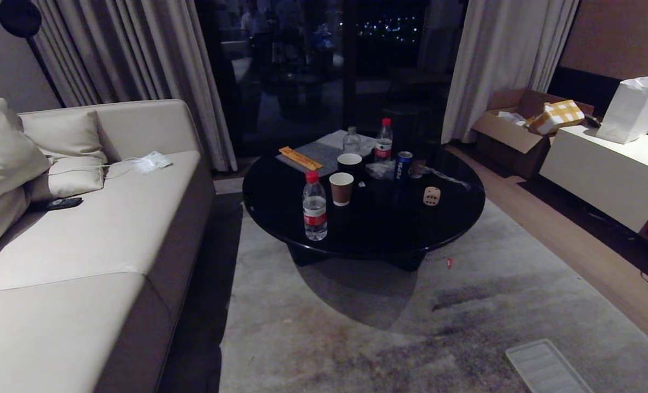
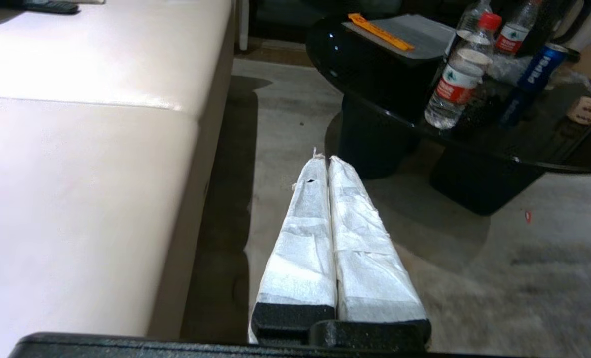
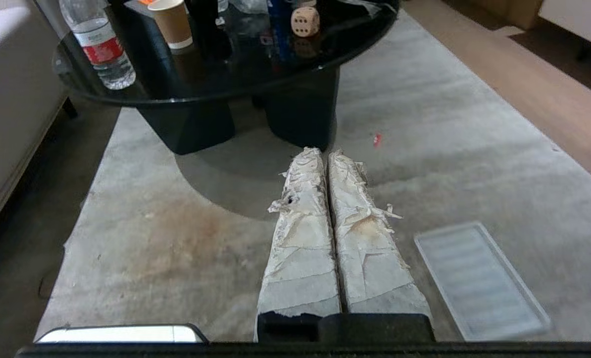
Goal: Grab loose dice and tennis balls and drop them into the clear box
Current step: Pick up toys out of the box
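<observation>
Both arms are on the move, left gripper (image 2: 328,161) and right gripper (image 3: 325,154) pressed empty, apparently because the tan die (image 1: 431,196) sits beyond reach.

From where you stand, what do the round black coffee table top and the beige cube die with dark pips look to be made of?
The round black table top looks like glossy dark glass or lacquer: it mirrors the bottles and cups standing on it, and its thin edge shines. The beige die looks like matte wood or dense foam, with dull faces and rounded corners; the look leaves that open.
</observation>
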Tool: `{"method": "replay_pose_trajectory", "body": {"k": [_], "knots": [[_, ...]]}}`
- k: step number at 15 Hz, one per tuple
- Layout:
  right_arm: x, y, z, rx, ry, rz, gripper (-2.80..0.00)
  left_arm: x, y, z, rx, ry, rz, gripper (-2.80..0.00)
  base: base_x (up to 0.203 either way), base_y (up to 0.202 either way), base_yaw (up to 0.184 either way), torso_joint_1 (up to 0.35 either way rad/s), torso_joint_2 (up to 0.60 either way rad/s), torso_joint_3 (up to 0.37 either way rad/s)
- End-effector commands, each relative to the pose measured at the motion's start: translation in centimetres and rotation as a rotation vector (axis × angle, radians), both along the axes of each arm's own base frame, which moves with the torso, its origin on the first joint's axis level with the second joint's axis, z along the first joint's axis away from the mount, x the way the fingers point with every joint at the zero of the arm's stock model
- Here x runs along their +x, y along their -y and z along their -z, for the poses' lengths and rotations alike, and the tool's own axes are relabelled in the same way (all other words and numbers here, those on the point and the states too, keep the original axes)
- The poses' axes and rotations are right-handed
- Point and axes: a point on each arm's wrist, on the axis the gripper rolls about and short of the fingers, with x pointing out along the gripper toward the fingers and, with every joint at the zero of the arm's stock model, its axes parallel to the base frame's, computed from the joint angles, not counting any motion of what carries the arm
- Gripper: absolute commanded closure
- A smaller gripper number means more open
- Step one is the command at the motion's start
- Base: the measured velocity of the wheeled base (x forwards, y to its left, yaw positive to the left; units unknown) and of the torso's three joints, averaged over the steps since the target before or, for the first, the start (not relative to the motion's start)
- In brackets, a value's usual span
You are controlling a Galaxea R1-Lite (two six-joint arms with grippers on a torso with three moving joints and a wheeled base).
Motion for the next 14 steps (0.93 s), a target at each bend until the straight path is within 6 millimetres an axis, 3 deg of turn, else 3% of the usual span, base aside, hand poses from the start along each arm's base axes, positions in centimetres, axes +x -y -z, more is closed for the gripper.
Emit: {"method": "replay_pose_trajectory", "body": {"k": [1,14], "knots": [[0.01,0.0,0.0,-0.002,-0.002,-0.001,0.0,0.02,0.0,0.03,-0.001,-0.002,-0.001,0.0,0.182,0.0,-0.002,0.002,0.01,0.004],[0.01,0.0,0.0,0.0,-0.002,-0.001,0.0,0.02,0.0,0.03,-0.001,-0.002,-0.001,0.0,0.183,0.0,-0.001,0.003,0.0,0.004]]}}
